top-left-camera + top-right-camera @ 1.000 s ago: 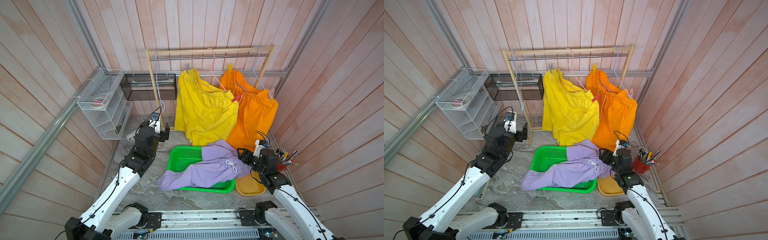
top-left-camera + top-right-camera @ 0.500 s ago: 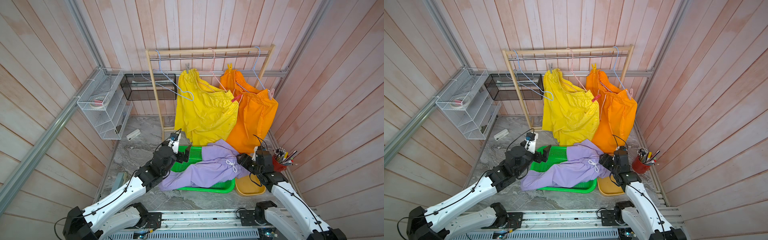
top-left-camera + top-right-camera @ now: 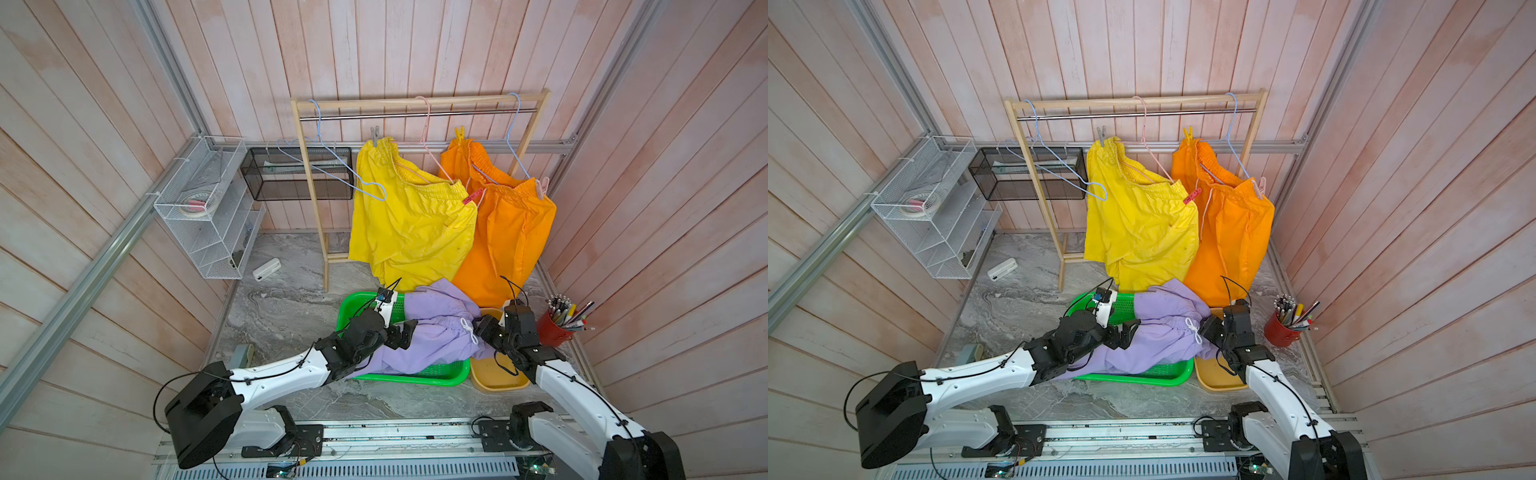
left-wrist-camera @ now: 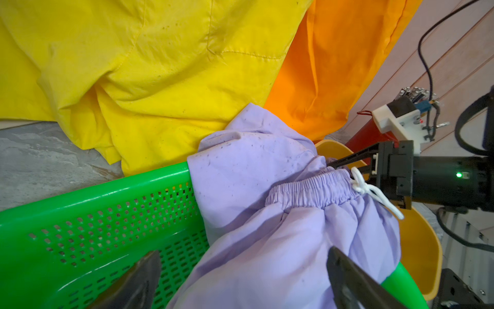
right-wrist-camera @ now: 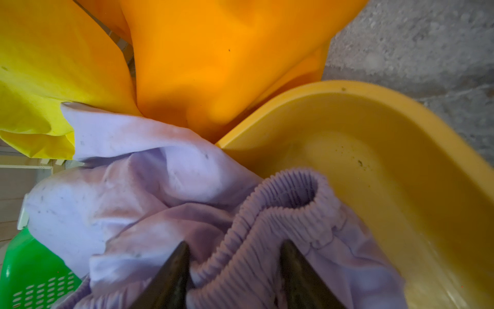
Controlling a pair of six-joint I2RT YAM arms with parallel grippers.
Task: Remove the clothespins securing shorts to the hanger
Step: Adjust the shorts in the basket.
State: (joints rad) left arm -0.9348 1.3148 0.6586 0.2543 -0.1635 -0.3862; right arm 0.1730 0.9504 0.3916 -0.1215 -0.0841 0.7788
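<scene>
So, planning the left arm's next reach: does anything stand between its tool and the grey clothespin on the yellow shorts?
Possibly: the empty blue hanger juts out beside the yellow shorts, below the grey clothespin and above the open left tool.

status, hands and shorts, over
Left hand open over lilac shorts. Right hand closing on their waistband. Yellow shorts, orange shorts clipped on hangers. Nothing in the way.

White arms (image 3: 282, 374), black joints (image 3: 353, 345), black cables (image 4: 457, 125)
</scene>
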